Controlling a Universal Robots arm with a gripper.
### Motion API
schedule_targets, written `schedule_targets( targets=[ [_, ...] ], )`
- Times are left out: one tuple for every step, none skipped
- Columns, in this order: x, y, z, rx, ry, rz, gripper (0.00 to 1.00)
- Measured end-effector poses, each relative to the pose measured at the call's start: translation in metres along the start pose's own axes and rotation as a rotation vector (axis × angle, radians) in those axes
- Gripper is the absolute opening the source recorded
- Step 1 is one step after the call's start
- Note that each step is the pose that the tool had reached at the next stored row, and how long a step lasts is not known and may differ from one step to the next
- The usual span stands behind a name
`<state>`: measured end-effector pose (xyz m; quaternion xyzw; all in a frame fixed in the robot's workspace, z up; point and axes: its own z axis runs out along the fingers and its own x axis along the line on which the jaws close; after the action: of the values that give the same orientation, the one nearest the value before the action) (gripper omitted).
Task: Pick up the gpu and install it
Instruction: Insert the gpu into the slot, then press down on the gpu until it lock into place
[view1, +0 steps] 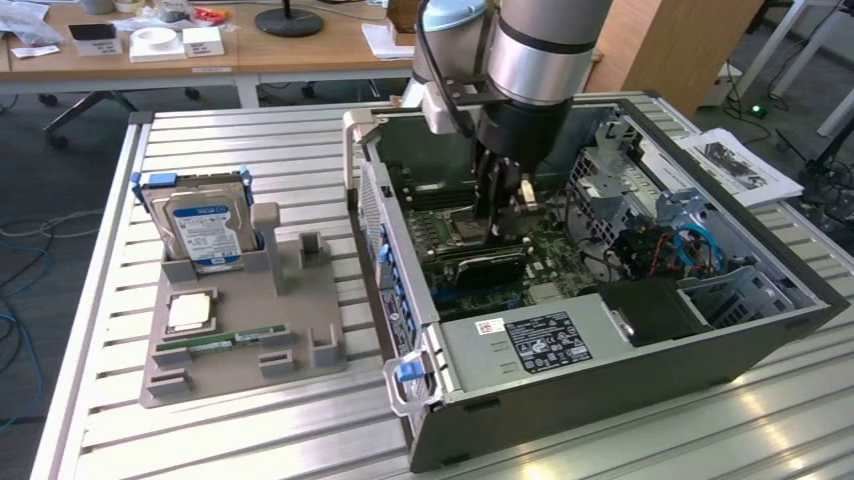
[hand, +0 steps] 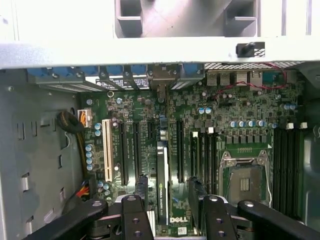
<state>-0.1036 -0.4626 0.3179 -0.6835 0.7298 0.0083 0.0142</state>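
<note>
The hand (hand: 167, 210) sits closest to the wrist camera, its black fingers (hand: 199, 197) open above the gpu (hand: 162, 185), which stands on edge over the motherboard (hand: 240, 120); the card's lower end is cut off by the frame. The exterior view shows the arm (view1: 534, 60) reaching down into the open computer case (view1: 601, 340), where the gpu (view1: 483, 262) is in plain view in front of the fingers. On the table (view1: 240, 140), a grey holder (view1: 240, 345) carries one hard drive (view1: 203, 232) and one memory stick (view1: 220, 342)
</note>
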Motion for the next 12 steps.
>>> schedule_targets(
  targets=[
    [-0.0001, 0.0000, -0.0020, 0.0000, 0.0000, 0.000, 0.46],
    [-0.0001, 0.0000, -0.0043, 0.0000, 0.0000, 0.000, 0.46],
    [-0.0002, -0.0001, -0.0065, 0.0000, 0.0000, 0.000, 0.46],
    [-0.0003, -0.0001, -0.0086, 0.0001, 0.0000, 0.000, 0.46],
    [-0.0003, -0.0001, -0.0097, 0.0000, 0.0001, 0.000, 0.46],
    [-0.0003, -0.0001, -0.0098, 0.0001, 0.0000, 0.000, 0.46],
    [-0.0003, -0.0001, -0.0098, 0.0001, -0.0001, 0.000, 0.46],
    [-0.0003, -0.0001, -0.0098, 0.0001, -0.0001, 0.000, 0.46],
    [-0.0003, -0.0001, -0.0098, 0.0001, -0.0001, 0.000, 0.46],
    [-0.0003, -0.0001, -0.0098, 0.0000, 0.0000, 0.000, 0.46],
    [-0.0003, -0.0001, -0.0098, 0.0000, 0.0000, 0.000, 0.46],
    [-0.0003, -0.0001, -0.0098, 0.0001, 0.0000, 0.000, 0.46]
  ],
)
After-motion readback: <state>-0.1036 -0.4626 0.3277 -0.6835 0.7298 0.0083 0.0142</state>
